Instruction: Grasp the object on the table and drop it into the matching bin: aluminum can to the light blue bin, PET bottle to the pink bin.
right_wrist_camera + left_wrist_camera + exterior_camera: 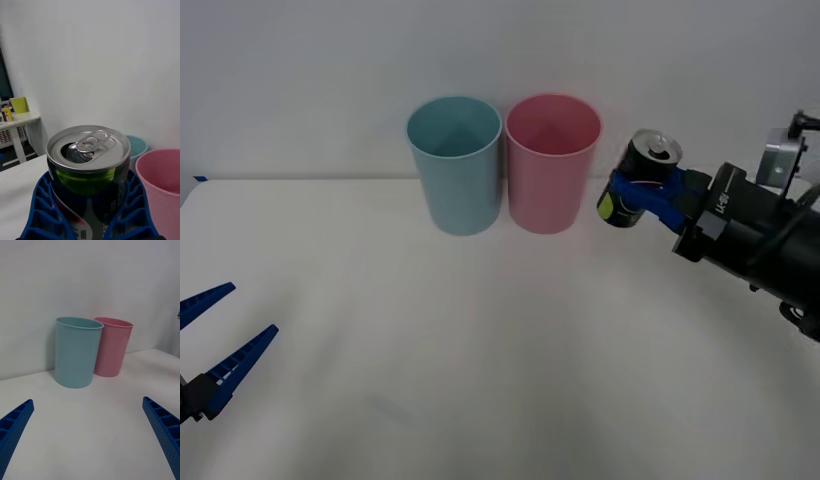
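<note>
blue ribbed left gripper point(215, 345) nearest camera, low at robot's left over wide plain white table point(480, 350), fingers spread wide, holding nothing, parked. right gripper point(645, 190) at robot's right, raised off table, blue fingers point(41, 210) clamped around small dark olive-green aluminum can point(635, 180) with silver lid and pull-tab, pale label band. can tilted, lid facing up and toward camera, clear of tabletop, just beside tall tapered pink plastic bin point(552, 160) on its outer side, not yet over any rim. tall tapered light blue plastic bin point(454, 162) standing touching or nearly touching pink one, on far side from can. both bins upright near back wall, insides look empty from front view. progress judged: grasp and lift done; carry under way. left to do: move can past pink bin, centre over light blue rim, release. risk: dropping early into pink.
</note>
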